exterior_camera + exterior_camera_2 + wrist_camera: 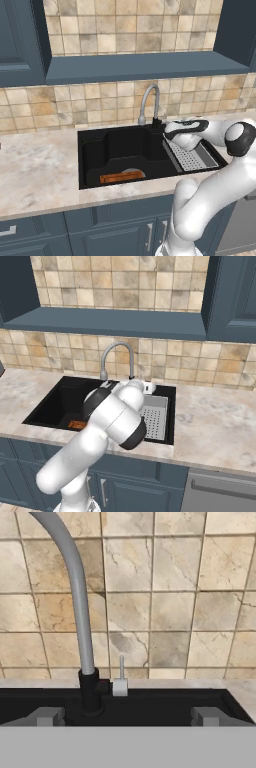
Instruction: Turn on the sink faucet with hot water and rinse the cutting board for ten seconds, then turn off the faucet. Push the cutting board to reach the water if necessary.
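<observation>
The sink faucet arches its grey spout over the black sink; no water runs from it. My gripper hovers just right of the faucet's dark base, pointing at it. In the hand view the gripper is open, its fingertips spread wide. The dark base and the small upright lever stand a little beyond them, untouched. The orange-brown cutting board lies flat on the basin floor near the front wall, left of the spout's end. In the right base view my arm partly hides the cutting board.
A grey perforated drainer tray fills the right part of the basin under my hand. Tiled wall stands right behind the faucet. Marble counter spreads to the left and the counter to the right.
</observation>
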